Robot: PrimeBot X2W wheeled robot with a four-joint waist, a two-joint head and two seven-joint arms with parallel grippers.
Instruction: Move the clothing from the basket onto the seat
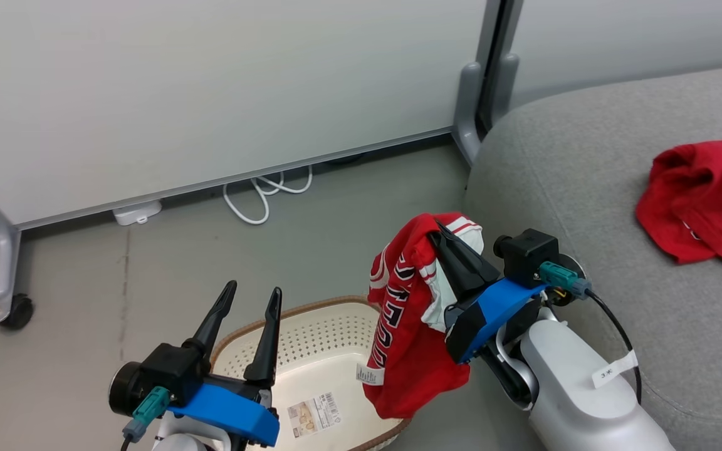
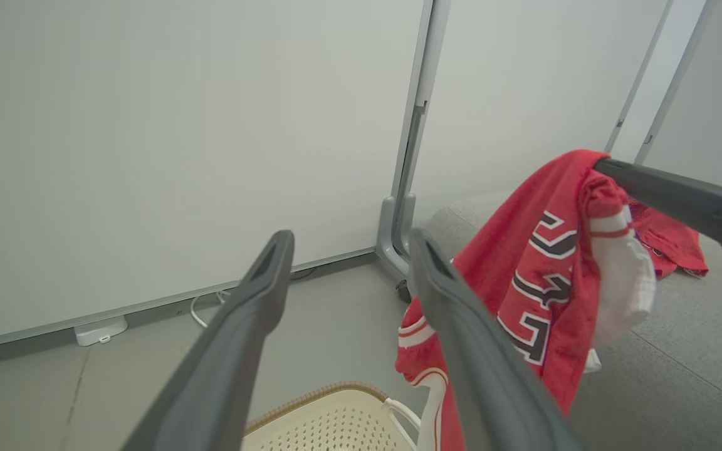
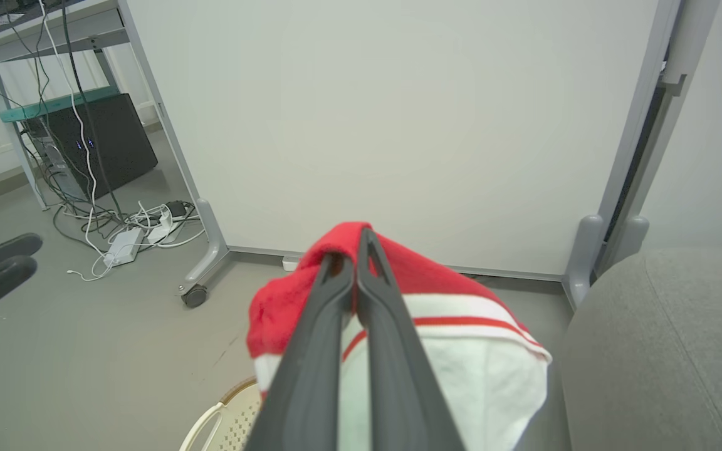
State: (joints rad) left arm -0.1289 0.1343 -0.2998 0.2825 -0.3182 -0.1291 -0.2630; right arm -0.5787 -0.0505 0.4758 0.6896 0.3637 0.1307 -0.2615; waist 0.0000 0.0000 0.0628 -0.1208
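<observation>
Now the right gripper [image 1: 439, 235] has its fingers closed on the jersey [image 1: 408, 326], hanging over the basket [image 1: 336, 302] beside the seat [image 1: 586, 169]; the left gripper [image 1: 253, 288] has its fingers open, empty.

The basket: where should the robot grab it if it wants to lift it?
Probably the white side handle. It loops out from the basket's wall just under the brown rim, leaving a gap for a finger. Come from above with the open left gripper, which hangs close to the basket; the right gripper is shut on the jersey.
</observation>
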